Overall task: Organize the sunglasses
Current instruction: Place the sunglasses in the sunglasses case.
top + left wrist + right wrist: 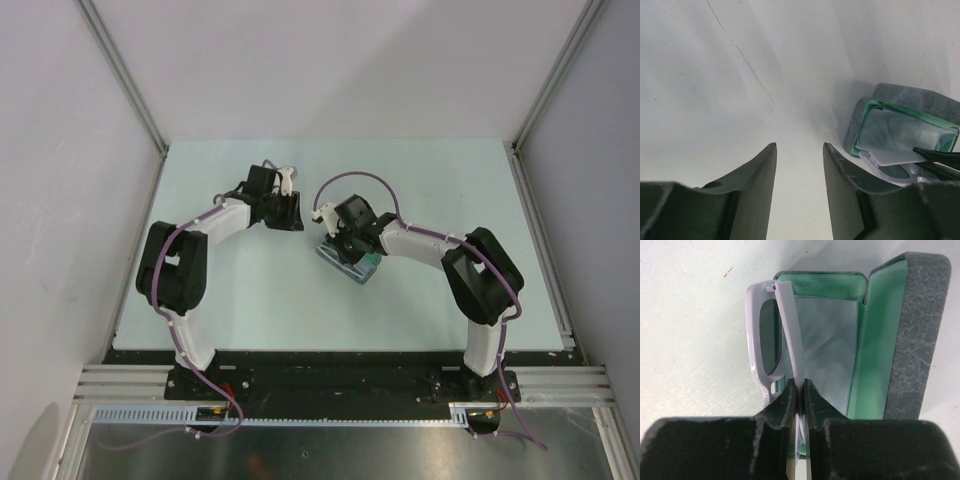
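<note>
Right jaws pinch 1 thin arm of the sunglasses; the frame stands on edge at the rim of the open felt case, beside the cloth inside. Left jaws are spread, empty, near the case. Recommendation: tilt the frame flat, lower it onto the lining, then release.

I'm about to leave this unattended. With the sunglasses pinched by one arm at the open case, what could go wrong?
1. The right pincer grips only the thin arm of the sunglasses; they may swivel or slip.
2. The frame sits partly outside the rim of the case, so it may catch.
3. The left pincer is open and off the case, so the case could slide if pushed.
</note>
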